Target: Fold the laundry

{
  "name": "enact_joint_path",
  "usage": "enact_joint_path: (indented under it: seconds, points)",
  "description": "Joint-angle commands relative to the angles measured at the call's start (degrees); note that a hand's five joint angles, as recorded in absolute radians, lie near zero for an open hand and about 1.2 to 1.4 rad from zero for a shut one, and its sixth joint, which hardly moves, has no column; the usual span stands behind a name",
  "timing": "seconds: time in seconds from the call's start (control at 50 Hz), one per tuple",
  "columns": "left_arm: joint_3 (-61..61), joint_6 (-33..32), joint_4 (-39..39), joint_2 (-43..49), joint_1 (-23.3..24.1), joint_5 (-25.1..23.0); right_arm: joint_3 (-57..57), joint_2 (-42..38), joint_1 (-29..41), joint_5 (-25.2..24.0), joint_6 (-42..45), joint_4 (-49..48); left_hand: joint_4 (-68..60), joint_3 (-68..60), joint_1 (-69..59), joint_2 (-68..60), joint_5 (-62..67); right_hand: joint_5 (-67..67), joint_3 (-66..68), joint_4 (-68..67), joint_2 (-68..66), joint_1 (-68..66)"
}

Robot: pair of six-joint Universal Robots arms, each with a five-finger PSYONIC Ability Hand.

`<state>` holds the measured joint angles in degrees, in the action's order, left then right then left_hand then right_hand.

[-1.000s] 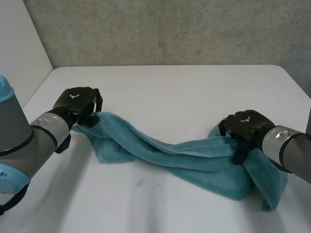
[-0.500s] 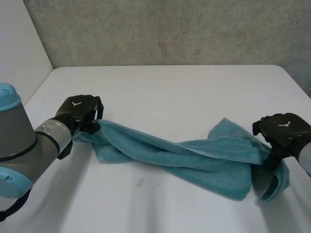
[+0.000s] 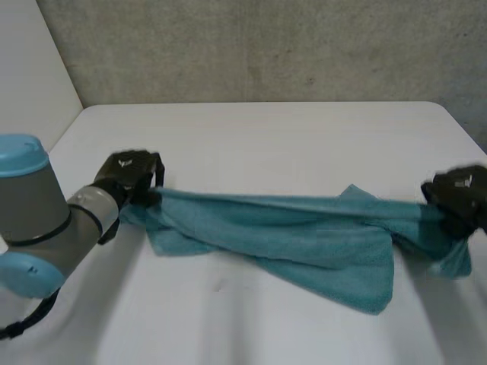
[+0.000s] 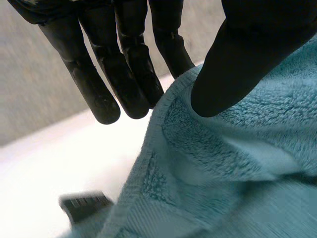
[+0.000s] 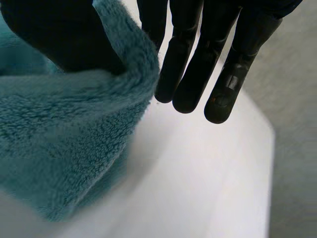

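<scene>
A teal towel (image 3: 304, 236) hangs stretched between my two hands above the white table (image 3: 266, 137), its lower folds sagging onto the tabletop. My left hand (image 3: 128, 173) holds the towel's left end. In the left wrist view the thumb (image 4: 237, 64) presses the towel (image 4: 223, 163) against the fingers (image 4: 126, 74) at its hemmed edge. My right hand (image 3: 459, 196) holds the right end near the table's right edge. In the right wrist view its thumb (image 5: 54, 34) pinches the towel (image 5: 59, 129) against the straight fingers (image 5: 190, 64).
A grey concrete wall (image 3: 266, 46) stands behind the table. The table's right edge (image 3: 464, 141) runs close beside my right hand. Bare tabletop lies in front of and behind the towel.
My right hand has moved right towards the table's edge, gripped the towel's end and pulled it taut. The towel's upper edge now runs straight between both hands. The left hand kept its hold.
</scene>
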<state>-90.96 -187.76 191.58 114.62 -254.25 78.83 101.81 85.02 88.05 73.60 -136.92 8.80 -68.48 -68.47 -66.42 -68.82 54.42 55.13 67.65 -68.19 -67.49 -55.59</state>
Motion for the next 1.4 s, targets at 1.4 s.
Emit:
enact_joint_path:
  seconds: [1.4]
  points:
    - [-8.0,-3.2,29.6,8.8,-5.1,2.7,2.2,-9.3,4.3,3.0,-28.0,-29.0,22.4,22.4,20.4,22.8,-18.4,14.9,12.3,-11.8,-12.5,-24.4]
